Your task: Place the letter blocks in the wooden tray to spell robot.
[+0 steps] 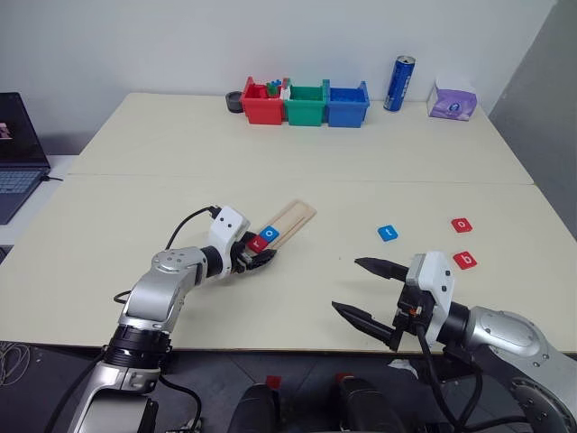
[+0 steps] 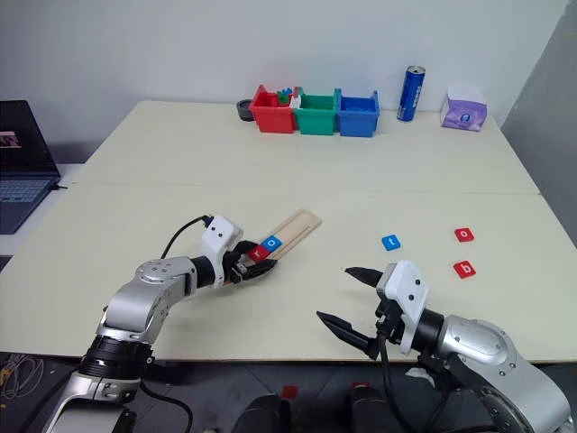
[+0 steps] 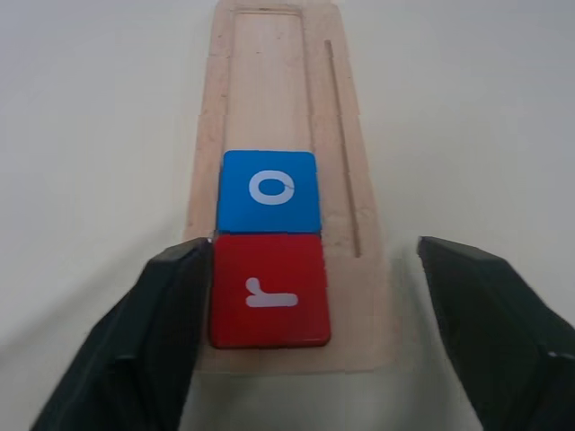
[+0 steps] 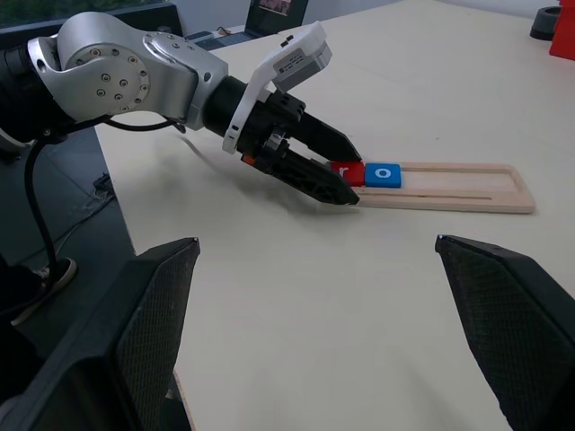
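Head view: wooden tray (image 1: 290, 219) mid-table, red r block (image 1: 258, 243) and blue o block (image 1: 271, 234) seated at near end. Blue t block (image 1: 388, 233), red o block (image 1: 462, 225), red b block (image 1: 465, 261) loose at right, apart.

Left wrist view: left gripper (image 3: 314, 296) jaws apart astride r, one finger touching, nothing gripped.

Right wrist view: right gripper (image 4: 314, 296) wide open, empty.

Judgement: two letters set; b next, likely right arm's pick.

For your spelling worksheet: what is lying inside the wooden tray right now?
Two tiles lie in the wooden tray: a red r tile at the near end and a blue o tile touching it. The rest of the groove is bare wood. Nothing in the tray is covered.
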`<state>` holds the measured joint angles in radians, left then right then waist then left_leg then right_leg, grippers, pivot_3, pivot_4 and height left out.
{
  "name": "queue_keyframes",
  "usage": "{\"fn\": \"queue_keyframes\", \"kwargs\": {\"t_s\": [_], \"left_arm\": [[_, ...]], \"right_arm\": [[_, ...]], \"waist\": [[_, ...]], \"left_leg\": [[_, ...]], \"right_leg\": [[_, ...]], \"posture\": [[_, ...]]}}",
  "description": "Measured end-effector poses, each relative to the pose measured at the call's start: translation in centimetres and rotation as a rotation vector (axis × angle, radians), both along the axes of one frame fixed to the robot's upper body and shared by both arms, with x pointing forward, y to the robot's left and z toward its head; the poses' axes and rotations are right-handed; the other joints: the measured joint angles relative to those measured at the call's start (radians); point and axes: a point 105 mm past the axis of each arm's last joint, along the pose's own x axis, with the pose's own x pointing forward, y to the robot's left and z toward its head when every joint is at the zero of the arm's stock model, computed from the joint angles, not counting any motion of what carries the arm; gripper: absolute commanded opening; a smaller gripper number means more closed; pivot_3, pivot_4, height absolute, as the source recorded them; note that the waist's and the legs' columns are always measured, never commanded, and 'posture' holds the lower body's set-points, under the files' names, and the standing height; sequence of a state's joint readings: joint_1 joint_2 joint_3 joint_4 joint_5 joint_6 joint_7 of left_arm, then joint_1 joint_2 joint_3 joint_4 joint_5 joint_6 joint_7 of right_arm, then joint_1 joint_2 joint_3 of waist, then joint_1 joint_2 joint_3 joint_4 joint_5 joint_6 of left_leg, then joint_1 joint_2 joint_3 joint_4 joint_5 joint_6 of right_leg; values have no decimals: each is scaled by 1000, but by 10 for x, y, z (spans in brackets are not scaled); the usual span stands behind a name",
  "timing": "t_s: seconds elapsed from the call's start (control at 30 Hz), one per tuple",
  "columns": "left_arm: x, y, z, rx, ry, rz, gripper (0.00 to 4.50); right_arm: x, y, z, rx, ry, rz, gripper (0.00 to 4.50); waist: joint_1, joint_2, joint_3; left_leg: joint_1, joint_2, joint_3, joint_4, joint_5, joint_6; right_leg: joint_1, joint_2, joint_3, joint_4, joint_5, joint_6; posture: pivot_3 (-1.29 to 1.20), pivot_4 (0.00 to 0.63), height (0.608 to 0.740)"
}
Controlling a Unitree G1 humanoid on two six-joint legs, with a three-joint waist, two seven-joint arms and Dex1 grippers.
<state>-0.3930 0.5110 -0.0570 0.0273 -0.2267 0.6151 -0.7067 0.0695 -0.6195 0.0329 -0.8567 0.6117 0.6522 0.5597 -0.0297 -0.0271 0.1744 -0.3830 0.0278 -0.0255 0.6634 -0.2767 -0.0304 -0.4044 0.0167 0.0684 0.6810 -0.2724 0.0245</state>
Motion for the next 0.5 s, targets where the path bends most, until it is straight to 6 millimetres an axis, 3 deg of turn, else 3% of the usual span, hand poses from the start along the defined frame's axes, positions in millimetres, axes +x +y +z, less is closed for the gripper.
{"fn": "queue_keyframes", "kwargs": {"t_s": [0.27,0.5], "left_arm": [[0,10,6,-77,-59,113,4463],[-6,9,17,-58,-89,63,4463]], "right_arm": [[0,0,0,0,2,1,4500],[0,0,0,0,0,3,4500]], "waist": [[0,-1,1],[0,-2,1]], "left_leg": [[-2,1,0,0,0,0],[-1,0,0,0,0,0]], "right_leg": [[-1,0,0,-1,0,0],[-1,0,0,-1,0,0]], "posture": [[0,150,740],[0,150,740]]}}
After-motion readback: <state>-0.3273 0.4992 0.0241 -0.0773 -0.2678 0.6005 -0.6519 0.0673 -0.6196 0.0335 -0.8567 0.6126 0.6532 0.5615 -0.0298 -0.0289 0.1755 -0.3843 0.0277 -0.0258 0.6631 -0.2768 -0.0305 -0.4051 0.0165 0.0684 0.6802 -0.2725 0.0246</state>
